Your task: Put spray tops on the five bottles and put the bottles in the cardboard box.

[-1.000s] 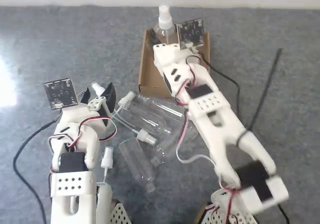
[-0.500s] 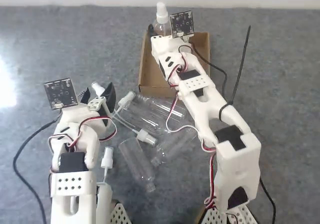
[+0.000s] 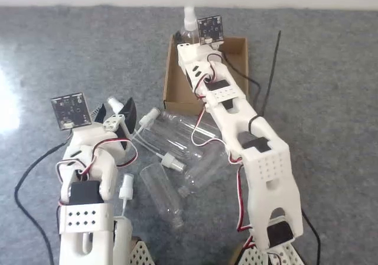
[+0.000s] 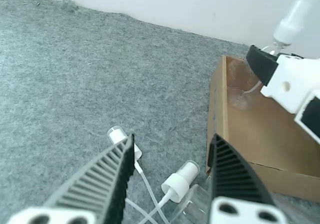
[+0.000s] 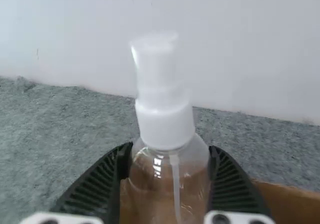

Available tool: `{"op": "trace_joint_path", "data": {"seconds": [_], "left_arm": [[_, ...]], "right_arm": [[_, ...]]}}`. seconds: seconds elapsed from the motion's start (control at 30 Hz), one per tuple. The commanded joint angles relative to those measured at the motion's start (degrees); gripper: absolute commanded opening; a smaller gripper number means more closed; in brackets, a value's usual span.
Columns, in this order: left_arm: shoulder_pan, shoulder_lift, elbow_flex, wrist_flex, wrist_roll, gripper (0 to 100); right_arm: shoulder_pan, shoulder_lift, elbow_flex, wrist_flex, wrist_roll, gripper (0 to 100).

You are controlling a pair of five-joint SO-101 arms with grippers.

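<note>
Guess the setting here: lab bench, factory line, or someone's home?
Probably a makeshift lab or hobby setup, not a production line. The work surface is grey carpet-like matting against a plain white wall, and the left arm and right arm run exposed wiring. A plain cardboard box serves as the bin.

A mottled grey table surface (image 3: 88, 52) holds a plain brown cardboard box (image 3: 175, 85) on the far side and clear bottles (image 3: 177, 136) with white spray tops (image 3: 126, 188). Both arms (image 3: 260, 159) are white, trailing red, black and white wires (image 3: 240, 200). The right gripper (image 5: 169, 156) has black ribbed fingers (image 5: 100, 184) around a clear, white-topped bottle (image 5: 167, 184).
</note>
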Motion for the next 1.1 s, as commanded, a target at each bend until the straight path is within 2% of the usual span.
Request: {"op": "trace_joint_path", "data": {"seconds": [0.0, 0.6, 0.73, 0.83, 1.07], "left_arm": [[-0.35, 0.18, -0.48, -1.32, 0.7, 23], [-0.35, 0.18, -0.48, -1.32, 0.7, 23], [-0.35, 0.18, -0.48, -1.32, 0.7, 23], [-0.35, 0.18, -0.48, -1.32, 0.7, 23], [-0.35, 0.18, -0.66, -1.32, 0.7, 23]], "right_arm": [[-0.31, 0.22, -5.98, -1.45, -0.62, 13.0], [-1.27, 4.97, -8.88, -0.92, -0.09, 13.6], [-1.27, 4.97, -8.79, -0.57, 0.0, 23.2], [-1.27, 4.88, -9.14, 3.47, 0.0, 30.8], [-1.27, 2.51, -8.79, 6.29, 0.0, 31.4]]}}
